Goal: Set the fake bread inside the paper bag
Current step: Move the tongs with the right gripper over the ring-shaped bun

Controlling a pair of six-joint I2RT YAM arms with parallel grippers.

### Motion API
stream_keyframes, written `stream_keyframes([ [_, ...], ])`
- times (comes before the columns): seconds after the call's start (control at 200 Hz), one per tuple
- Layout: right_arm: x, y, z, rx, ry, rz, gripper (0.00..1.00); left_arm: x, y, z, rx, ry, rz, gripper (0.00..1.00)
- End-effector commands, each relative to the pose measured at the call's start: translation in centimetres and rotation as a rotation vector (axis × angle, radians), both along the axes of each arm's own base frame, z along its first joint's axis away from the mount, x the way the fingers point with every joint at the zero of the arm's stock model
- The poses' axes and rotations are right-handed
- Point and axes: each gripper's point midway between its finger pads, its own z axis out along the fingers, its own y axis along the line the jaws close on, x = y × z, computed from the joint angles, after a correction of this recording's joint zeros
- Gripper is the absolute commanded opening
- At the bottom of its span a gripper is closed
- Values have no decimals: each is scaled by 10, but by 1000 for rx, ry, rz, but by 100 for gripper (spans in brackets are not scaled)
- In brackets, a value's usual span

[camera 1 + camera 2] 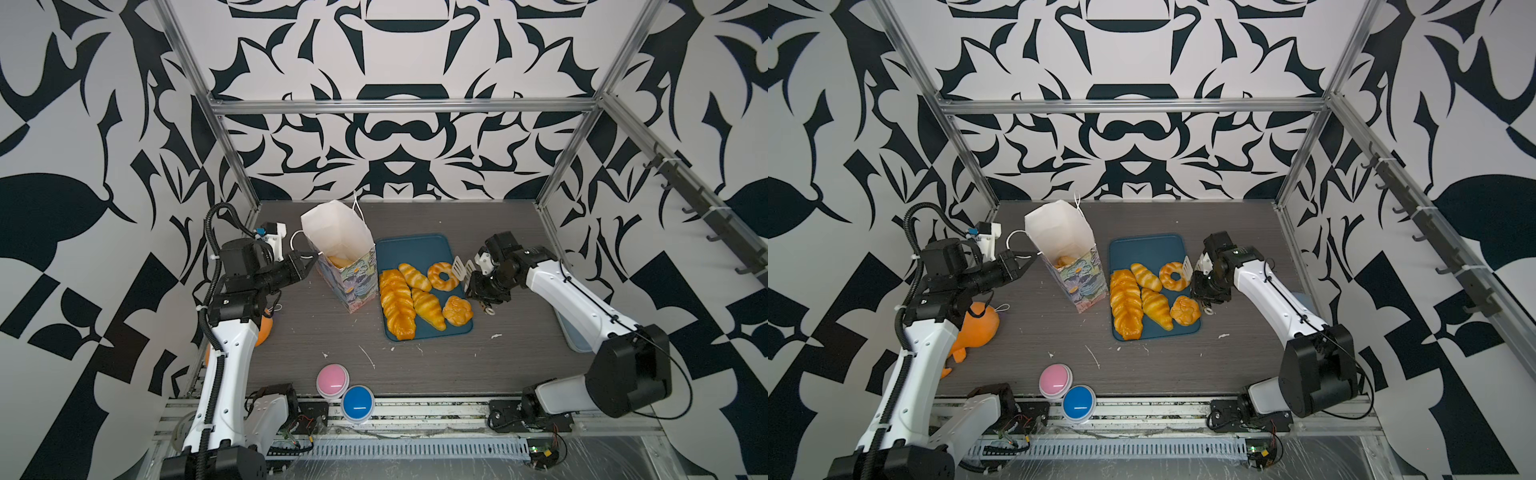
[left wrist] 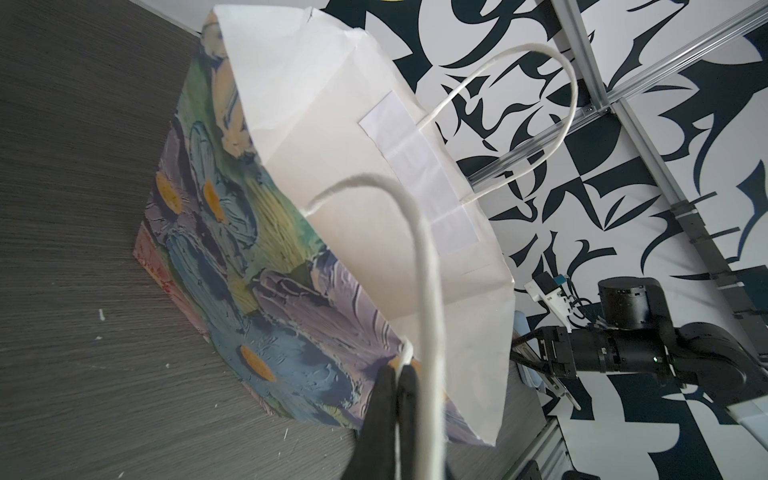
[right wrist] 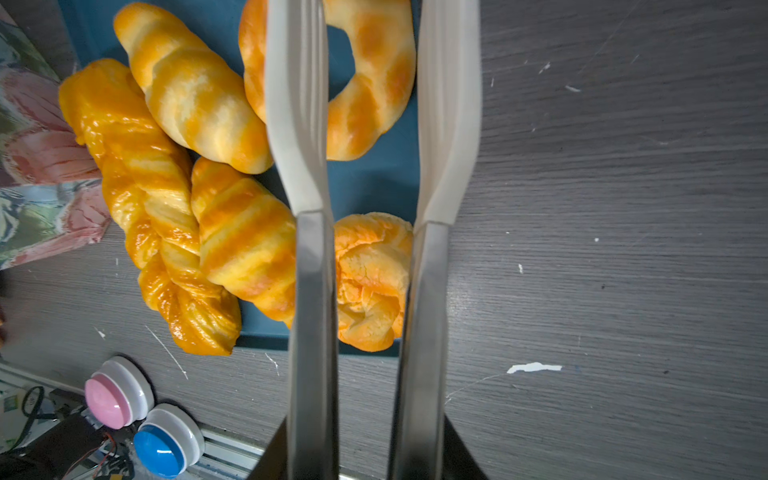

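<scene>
Five pieces of fake bread (image 1: 419,295) lie on the blue tray (image 1: 411,249): a braided loaf (image 1: 397,305), two croissants (image 1: 414,276) (image 1: 428,309), a ring doughnut (image 1: 444,275) and a knotted roll (image 1: 457,310); another pastry (image 1: 337,261) shows inside the paper bag (image 1: 351,282), which stands upright on the desk (image 1: 436,365) just left of the tray, mouth open; the left end effector (image 2: 401,370) is clamped on the bag's rim by a cord handle (image 2: 428,266); the right end effector (image 1: 476,286) grips white-tipped tongs (image 3: 311,291), blades apart and empty, over the doughnut and knotted roll.

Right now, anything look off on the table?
The braided loaf just reaches the tray's near edge. White scraps litter the table. An orange plush toy lies partly hidden by the left arm.
</scene>
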Motion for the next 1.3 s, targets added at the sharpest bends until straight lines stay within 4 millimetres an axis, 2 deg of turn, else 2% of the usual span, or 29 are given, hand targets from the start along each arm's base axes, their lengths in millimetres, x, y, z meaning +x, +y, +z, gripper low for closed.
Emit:
stream_keyframes([
  [0.0,7,-1,5,-34,-35,11,39,0,0,-5,-8,10,-3,0],
  [0.135,8,5,3,-44,-37,27,39,-1,0,-6,-6,12,-4,0],
  [0.67,13,5,-8,-69,-23,23,38,-2,0,-7,-1,11,0,0],
  [1.295,14,19,-13,-42,-13,43,38,-2,1,-9,3,14,3,0],
])
